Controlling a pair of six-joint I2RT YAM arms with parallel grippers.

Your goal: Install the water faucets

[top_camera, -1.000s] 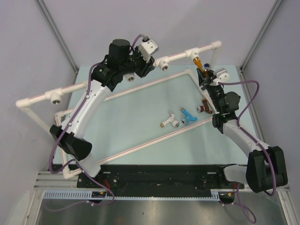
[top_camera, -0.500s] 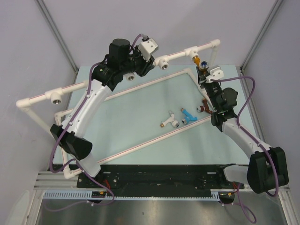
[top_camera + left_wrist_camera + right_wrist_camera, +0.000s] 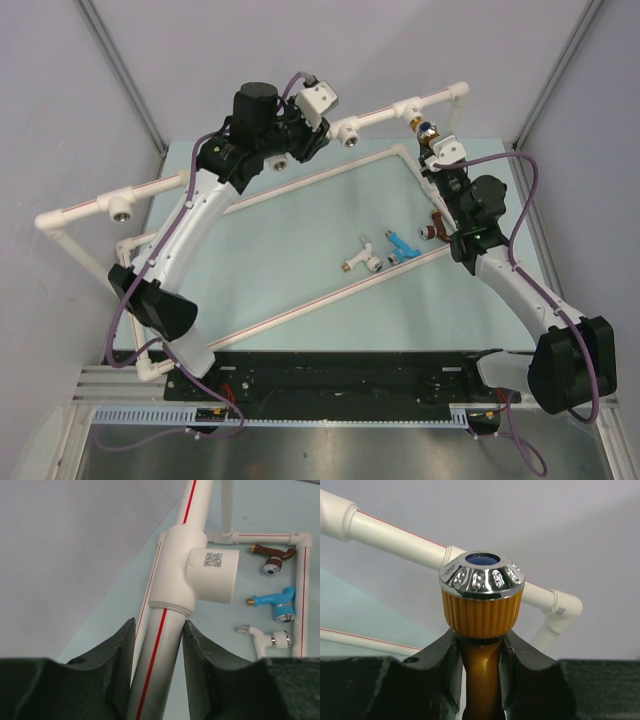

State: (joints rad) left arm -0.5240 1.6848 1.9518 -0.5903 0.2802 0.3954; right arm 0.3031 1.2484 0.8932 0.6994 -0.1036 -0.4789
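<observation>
Grips orange faucet (image 3: 481,612) in right gripper (image 3: 480,647), fingers (image 3: 440,655) clamped tight on the amber stem just under the ribbed cap, chrome-rimmed blue-centred top facing the wrist camera. Holds it up at the far right end of the raised pipe frame (image 3: 380,118), just beside the far-right T-socket (image 3: 408,108) and near the corner elbow; cannot tell from any view whether thread and socket touch. Clamps left gripper (image 3: 159,640) around the red-striped top pipe of the same frame, one pad each side of the tube, right below the QR-tagged T-socket (image 3: 200,575), side outlet of that socket pointing out over the table (image 3: 300,240). Shows three more faucets lying loose on the pale green surface inside the frame's lower loop, just on the far side of the diagonal bottom pipe: dark red-brown faucet (image 3: 436,228) closest to the right arm and partly hidden behind it in the top view, blue faucet (image 3: 401,245) beside it, white faucet (image 3: 362,255) furthest left. All three near one another, threaded ends pointing the same way in the left wrist view, apart from both grippers
</observation>
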